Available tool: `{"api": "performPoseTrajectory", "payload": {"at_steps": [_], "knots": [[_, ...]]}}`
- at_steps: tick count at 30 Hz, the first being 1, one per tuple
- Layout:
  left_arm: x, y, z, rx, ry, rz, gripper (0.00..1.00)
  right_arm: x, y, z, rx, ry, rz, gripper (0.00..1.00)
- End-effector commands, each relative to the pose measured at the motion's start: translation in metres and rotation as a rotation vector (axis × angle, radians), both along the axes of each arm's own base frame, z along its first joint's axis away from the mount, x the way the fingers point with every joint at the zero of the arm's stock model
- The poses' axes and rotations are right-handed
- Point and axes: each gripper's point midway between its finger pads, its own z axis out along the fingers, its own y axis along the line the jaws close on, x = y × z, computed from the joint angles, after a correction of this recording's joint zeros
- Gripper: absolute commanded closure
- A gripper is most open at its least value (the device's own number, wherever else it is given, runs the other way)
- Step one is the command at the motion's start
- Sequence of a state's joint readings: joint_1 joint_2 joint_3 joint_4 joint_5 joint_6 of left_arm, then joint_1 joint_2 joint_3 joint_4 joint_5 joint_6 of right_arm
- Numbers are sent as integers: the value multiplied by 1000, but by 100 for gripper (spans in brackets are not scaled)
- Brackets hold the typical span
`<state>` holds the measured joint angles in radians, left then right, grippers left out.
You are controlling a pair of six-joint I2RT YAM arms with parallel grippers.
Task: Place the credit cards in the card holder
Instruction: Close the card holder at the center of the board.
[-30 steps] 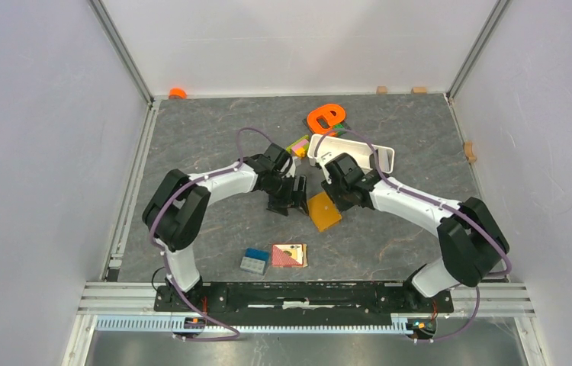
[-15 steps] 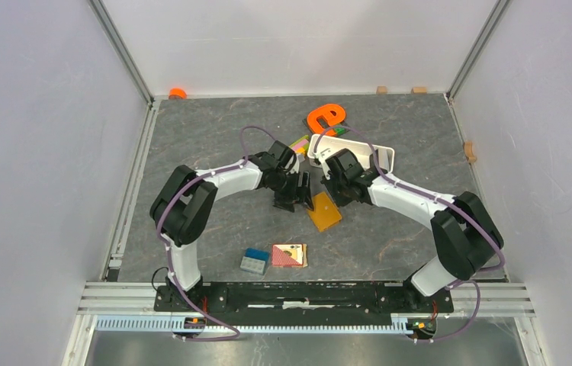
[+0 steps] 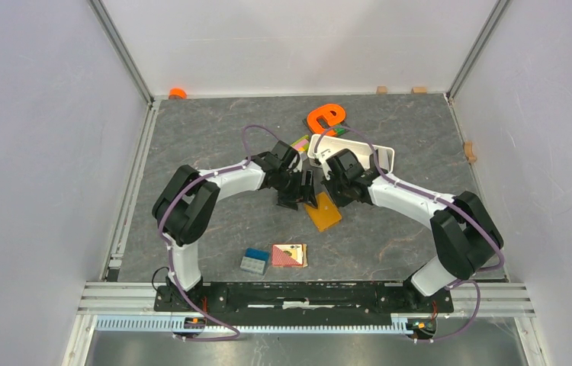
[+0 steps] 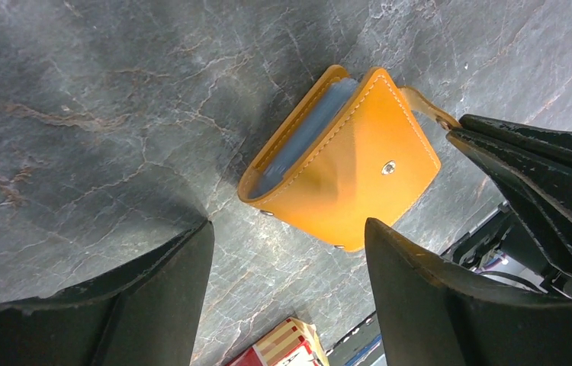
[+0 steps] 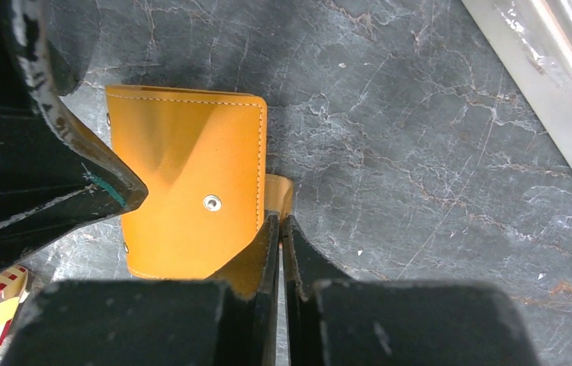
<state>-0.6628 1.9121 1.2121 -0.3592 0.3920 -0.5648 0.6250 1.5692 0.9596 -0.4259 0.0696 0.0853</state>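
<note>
You see the card holder (image 4: 344,164) folded at mid-table. Your left gripper (image 4: 283,236) hangs over it, jaws wide. Your right gripper (image 5: 279,221), jaws nearly together, seems to pinch its clasp strap.

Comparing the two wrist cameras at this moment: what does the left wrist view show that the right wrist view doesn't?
Only the left wrist: the card holder seen from its open edge, with bluish lining showing, and the left fingers standing wide apart. Only the right wrist: the white tray's rim. Both: the holder's orange flap with its snap, and its strap pinched between the closed right fingers.
</note>
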Motion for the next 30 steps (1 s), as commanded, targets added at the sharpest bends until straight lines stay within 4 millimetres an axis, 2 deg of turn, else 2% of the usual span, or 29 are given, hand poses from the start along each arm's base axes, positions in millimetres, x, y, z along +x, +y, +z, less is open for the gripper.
{"api": "performPoseTrajectory", "payload": {"at_steps": [1,6,11,13,17,25,30], "knots": [[9,1,-13,54,-28,36,20,1,-1,-1,15,-6,-25,91],[12,3,-16,70,-45,52,22,2,-4,-4,3,-11,-38,90],[14,4,-21,78,-40,64,29,2,-4,1,17,-23,-45,100],[13,4,-23,86,-38,67,29,2,-4,5,31,-35,-53,100],[13,6,-27,105,-44,71,30,-1,5,11,109,-46,-38,100],[7,5,-35,136,-46,51,33,-9,24,8,245,-40,-17,100],[6,6,-37,154,-52,44,39,-12,29,5,284,-45,-16,100]]}}
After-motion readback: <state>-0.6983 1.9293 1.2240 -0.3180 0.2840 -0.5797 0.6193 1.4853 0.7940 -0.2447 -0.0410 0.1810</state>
